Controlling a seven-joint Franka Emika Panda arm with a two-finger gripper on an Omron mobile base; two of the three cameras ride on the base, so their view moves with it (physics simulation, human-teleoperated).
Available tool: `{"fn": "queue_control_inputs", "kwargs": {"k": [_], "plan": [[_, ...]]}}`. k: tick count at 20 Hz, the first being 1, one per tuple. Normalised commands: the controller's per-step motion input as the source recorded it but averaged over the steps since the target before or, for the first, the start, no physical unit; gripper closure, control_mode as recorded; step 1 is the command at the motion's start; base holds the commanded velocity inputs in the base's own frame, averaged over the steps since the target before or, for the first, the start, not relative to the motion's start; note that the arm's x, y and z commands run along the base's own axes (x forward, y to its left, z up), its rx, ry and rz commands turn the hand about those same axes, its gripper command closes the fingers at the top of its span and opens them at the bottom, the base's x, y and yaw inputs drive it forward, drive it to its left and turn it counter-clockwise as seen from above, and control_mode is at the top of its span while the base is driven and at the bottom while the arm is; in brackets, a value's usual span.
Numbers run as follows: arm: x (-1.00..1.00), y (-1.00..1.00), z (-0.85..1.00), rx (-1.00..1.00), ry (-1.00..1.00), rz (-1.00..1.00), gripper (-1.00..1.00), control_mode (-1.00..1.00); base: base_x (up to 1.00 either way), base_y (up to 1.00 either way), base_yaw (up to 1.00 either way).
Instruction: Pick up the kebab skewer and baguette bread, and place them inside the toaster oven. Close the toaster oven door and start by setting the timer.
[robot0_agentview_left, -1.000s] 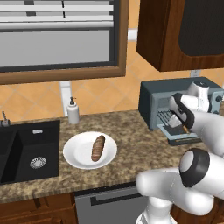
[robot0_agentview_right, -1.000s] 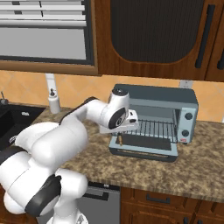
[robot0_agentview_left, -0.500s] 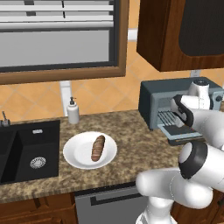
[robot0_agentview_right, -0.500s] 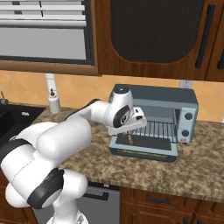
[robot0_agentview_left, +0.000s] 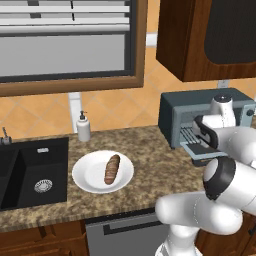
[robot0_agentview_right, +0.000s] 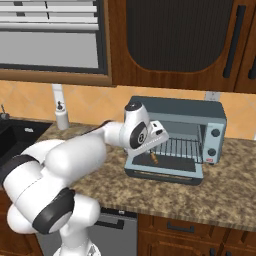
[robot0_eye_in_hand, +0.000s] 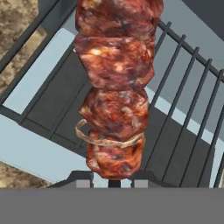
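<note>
My gripper (robot0_eye_in_hand: 113, 179) is shut on the kebab skewer (robot0_eye_in_hand: 116, 87), whose dark red-brown chunks reach out over the wire rack (robot0_eye_in_hand: 186, 103) and the lowered toaster oven door (robot0_eye_in_hand: 30, 87). From the right, the gripper (robot0_agentview_right: 151, 153) sits at the mouth of the blue-grey toaster oven (robot0_agentview_right: 175, 107), with the skewer (robot0_agentview_right: 154, 159) just above the open door (robot0_agentview_right: 165, 173). The baguette bread (robot0_agentview_left: 112, 169) lies on a white plate (robot0_agentview_left: 82, 176) left of the toaster oven (robot0_agentview_left: 200, 107).
A soap dispenser (robot0_agentview_left: 83, 127) stands by the wall behind the plate. The black sink (robot0_agentview_left: 25, 172) is at the far left. Two round knobs (robot0_agentview_right: 216, 133) sit on the oven's right side. Dark wood cabinets hang above the oven.
The hand has carried the skewer to the right and deeper into the oven's mouth, over the open door. The baguette and plate have not moved.
</note>
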Motion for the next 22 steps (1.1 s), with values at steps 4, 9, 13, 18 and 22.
{"fn": "queue_control_inputs", "kwargs": {"k": [4, 9, 13, 18, 22], "plan": [[0.5, -0.04, 0.0, -0.04, -0.01, 0.01, 1.0, -1.0, 0.0, 0.0, 0.0], [0.36, -0.14, -0.1, -0.08, 0.0, 0.06, 1.0, -1.0, 0.0, 0.0, 0.0], [0.27, -0.25, -0.02, -0.07, 0.0, 0.13, 1.0, -1.0, 0.0, 0.0, 0.0], [0.19, -0.12, -0.07, -0.01, 0.0, 0.16, 1.0, -1.0, 0.0, 0.0, 0.0], [0.0, 0.0, -0.16, 0.0, 0.0, 0.16, 1.0, -1.0, 0.0, 0.0, 0.0]]}}
